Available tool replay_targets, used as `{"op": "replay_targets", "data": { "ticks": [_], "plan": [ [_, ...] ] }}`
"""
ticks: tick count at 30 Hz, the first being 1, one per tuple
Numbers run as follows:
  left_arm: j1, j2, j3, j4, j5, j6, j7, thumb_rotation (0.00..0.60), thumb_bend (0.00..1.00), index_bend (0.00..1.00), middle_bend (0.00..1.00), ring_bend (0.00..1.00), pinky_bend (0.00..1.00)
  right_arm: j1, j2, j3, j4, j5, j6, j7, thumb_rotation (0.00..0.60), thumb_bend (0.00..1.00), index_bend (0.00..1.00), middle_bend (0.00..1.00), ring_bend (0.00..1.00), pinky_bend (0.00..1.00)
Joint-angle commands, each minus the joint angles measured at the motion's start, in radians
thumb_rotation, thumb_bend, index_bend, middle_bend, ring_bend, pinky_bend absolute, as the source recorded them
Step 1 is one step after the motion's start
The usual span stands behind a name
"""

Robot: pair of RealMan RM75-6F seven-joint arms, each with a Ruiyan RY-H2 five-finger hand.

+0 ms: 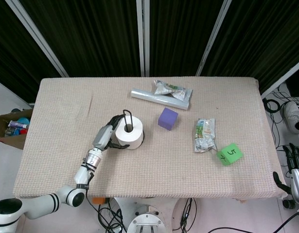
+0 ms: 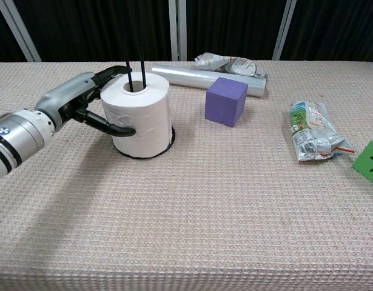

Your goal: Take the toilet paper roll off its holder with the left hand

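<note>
Chest view: left hand [image 2: 83,100] fingers wrapped around toilet paper roll [image 2: 139,115].

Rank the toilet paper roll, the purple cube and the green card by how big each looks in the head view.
1. toilet paper roll, clearly the largest.
2. purple cube and green card: these look about alike in the head view, so I would not rank one above the other.

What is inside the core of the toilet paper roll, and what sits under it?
Two thin black holder rods rise through the toilet paper roll core. Under it, only a dark base rim shows; the rest is covered.
</note>
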Motion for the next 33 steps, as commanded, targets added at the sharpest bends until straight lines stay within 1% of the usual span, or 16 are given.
{"op": "replay_targets", "data": {
  "ticks": [1, 7, 12, 14, 17, 19, 21, 24, 25, 28, 30, 32, 33],
  "plan": [
    [0.003, -0.006, -0.009, -0.002, -0.002, 0.012, -0.022, 0.6, 0.04, 0.14, 0.23, 0.04, 0.14, 0.0, 0.0, 0.001, -0.001, 0.001, 0.0, 0.0, 0.6, 0.29, 0.0, 0.0, 0.0, 0.0],
    [0.017, 0.008, -0.029, -0.041, -0.006, 0.036, -0.088, 0.6, 0.04, 0.24, 0.33, 0.12, 0.16, -0.002, 0.002, 0.0, 0.0, 0.004, 0.001, 0.001, 0.6, 0.29, 0.0, 0.0, 0.0, 0.0],
    [0.029, 0.068, -0.053, -0.13, 0.026, 0.095, -0.106, 0.6, 0.04, 0.26, 0.34, 0.13, 0.16, -0.003, 0.004, 0.002, 0.001, 0.006, -0.001, 0.002, 0.6, 0.3, 0.0, 0.0, 0.0, 0.0],
    [0.033, 0.113, -0.077, -0.198, 0.035, 0.122, -0.1, 0.6, 0.04, 0.26, 0.34, 0.13, 0.16, -0.002, 0.005, 0.002, 0.0, 0.005, 0.001, 0.001, 0.6, 0.3, 0.0, 0.0, 0.0, 0.0],
    [0.037, 0.2, -0.121, -0.331, 0.041, 0.152, -0.069, 0.6, 0.04, 0.26, 0.34, 0.13, 0.16, -0.002, 0.007, 0.003, -0.004, 0.003, 0.003, -0.001, 0.6, 0.3, 0.0, 0.0, 0.0, 0.0],
    [0.042, 0.273, -0.157, -0.443, 0.039, 0.165, -0.045, 0.6, 0.04, 0.26, 0.34, 0.13, 0.16, -0.001, 0.007, 0.002, -0.006, 0.001, 0.001, -0.003, 0.6, 0.3, 0.0, 0.0, 0.0, 0.0],
    [0.05, 0.347, -0.204, -0.558, 0.017, 0.175, -0.028, 0.6, 0.04, 0.25, 0.34, 0.13, 0.16, 0.003, 0.006, 0.003, -0.007, 0.003, -0.004, -0.006, 0.6, 0.3, 0.0, 0.0, 0.0, 0.0],
    [0.061, 0.431, -0.273, -0.677, -0.025, 0.194, -0.009, 0.6, 0.04, 0.25, 0.33, 0.13, 0.16, 0.008, 0.003, 0.005, -0.009, 0.007, -0.014, -0.009, 0.6, 0.3, 0.0, 0.0, 0.0, 0.0],
    [0.068, 0.462, -0.303, -0.715, -0.049, 0.206, 0.0, 0.6, 0.04, 0.25, 0.33, 0.13, 0.16, 0.01, 0.001, 0.005, -0.009, 0.007, -0.017, -0.011, 0.6, 0.3, 0.0, 0.0, 0.0, 0.0],
    [0.096, 0.525, -0.366, -0.786, -0.093, 0.255, 0.003, 0.6, 0.04, 0.25, 0.33, 0.13, 0.16, 0.012, -0.002, 0.004, -0.01, 0.006, -0.02, -0.014, 0.6, 0.3, 0.0, 0.0, 0.0, 0.0],
    [0.126, 0.564, -0.386, -0.802, -0.102, 0.292, 0.006, 0.6, 0.04, 0.25, 0.33, 0.13, 0.16, 0.012, -0.003, 0.005, -0.009, 0.008, -0.02, -0.014, 0.6, 0.3, 0.0, 0.0, 0.0, 0.0],
    [0.155, 0.596, -0.377, -0.79, -0.103, 0.307, 0.012, 0.6, 0.04, 0.26, 0.34, 0.13, 0.16, 0.011, -0.004, 0.005, -0.007, 0.009, -0.02, -0.013, 0.6, 0.3, 0.0, 0.0, 0.0, 0.0],
    [0.174, 0.613, -0.357, -0.769, -0.1, 0.31, 0.02, 0.6, 0.04, 0.26, 0.34, 0.13, 0.16, 0.011, -0.005, 0.004, -0.004, 0.01, -0.02, -0.012, 0.6, 0.3, 0.0, 0.0, 0.0, 0.0]
  ]
}}
